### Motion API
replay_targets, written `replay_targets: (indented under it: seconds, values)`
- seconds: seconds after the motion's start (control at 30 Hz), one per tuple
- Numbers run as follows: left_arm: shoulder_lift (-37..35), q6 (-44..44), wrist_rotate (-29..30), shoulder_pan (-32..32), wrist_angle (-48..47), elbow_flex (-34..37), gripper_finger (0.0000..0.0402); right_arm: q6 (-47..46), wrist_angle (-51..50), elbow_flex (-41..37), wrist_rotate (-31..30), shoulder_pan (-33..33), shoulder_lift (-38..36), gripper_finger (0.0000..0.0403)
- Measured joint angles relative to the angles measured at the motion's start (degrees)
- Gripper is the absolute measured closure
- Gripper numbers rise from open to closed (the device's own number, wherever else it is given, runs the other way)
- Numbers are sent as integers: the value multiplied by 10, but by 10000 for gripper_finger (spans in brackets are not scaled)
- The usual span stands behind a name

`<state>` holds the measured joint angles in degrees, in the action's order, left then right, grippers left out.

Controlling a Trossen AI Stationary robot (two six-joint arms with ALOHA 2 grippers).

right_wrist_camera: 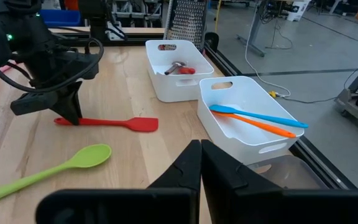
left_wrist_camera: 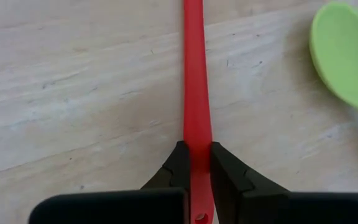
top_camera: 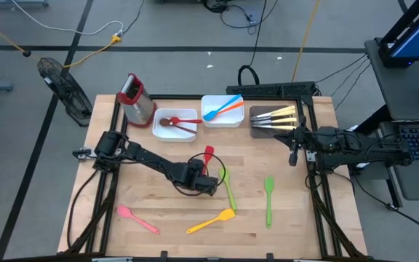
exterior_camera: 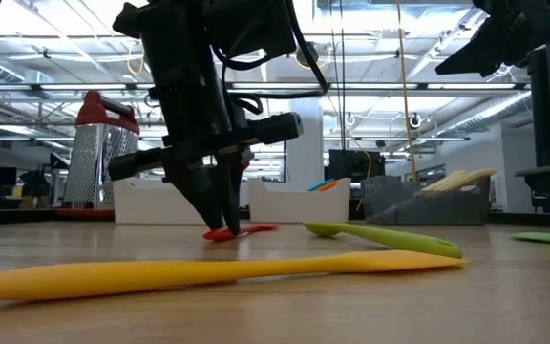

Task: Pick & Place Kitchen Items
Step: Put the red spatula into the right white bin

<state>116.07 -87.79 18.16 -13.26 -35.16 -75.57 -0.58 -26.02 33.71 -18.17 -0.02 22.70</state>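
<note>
Left wrist view: left pincer clamps the red spatula's handle flat on the counter, lime spoon just beside. Right pincer closed, empty, well apart. No legible writing.

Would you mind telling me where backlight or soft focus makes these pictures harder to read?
Low view: bright ceiling lights leave the left tool a dark shape, and the yellow spatula nearest the lens is soft. Left wrist view: the green spoon blurs at the edge, while the red spatula looks sharp. High view: evenly lit.
</note>
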Motion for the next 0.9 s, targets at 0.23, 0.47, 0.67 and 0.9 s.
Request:
replay_targets:
  seconds: [0.23, 0.47, 0.67, 0.9]
  values:
    - [-7, 2, 32, 3, 0, 0, 400, 0, 0, 0, 0, 0, 0, 399]
    - [-8, 6, 27, 3, 5, 0, 398, 4, -2, 0, 0, 0, 0, 399]
    - [-9, 23, 18, 8, 11, 0, 399, 13, 0, 0, 0, 0, 0, 399]
    - [-10, 41, 3, 14, 18, 0, 396, 13, 0, 0, 0, 0, 0, 399]
